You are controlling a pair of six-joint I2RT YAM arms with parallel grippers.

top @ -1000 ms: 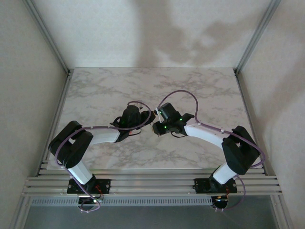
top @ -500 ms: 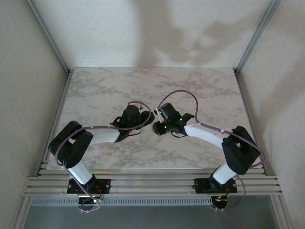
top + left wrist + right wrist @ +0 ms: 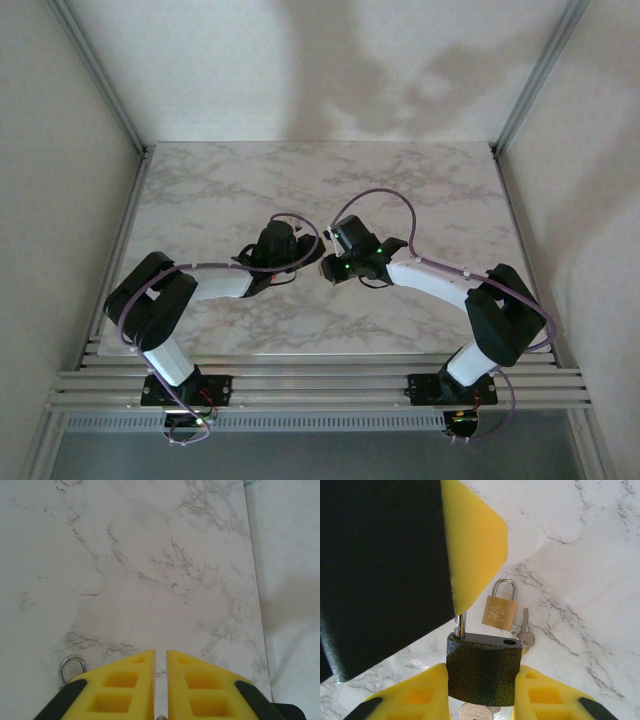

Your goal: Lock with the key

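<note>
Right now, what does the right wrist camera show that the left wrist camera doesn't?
Right wrist view: a black padlock clamped in the right gripper, and a small brass padlock with keys lying beyond it. Left wrist view: a silver loop, its body hidden, plus the table's edge. Both: the left gripper with its yellow fingers, and the marble table.
</note>
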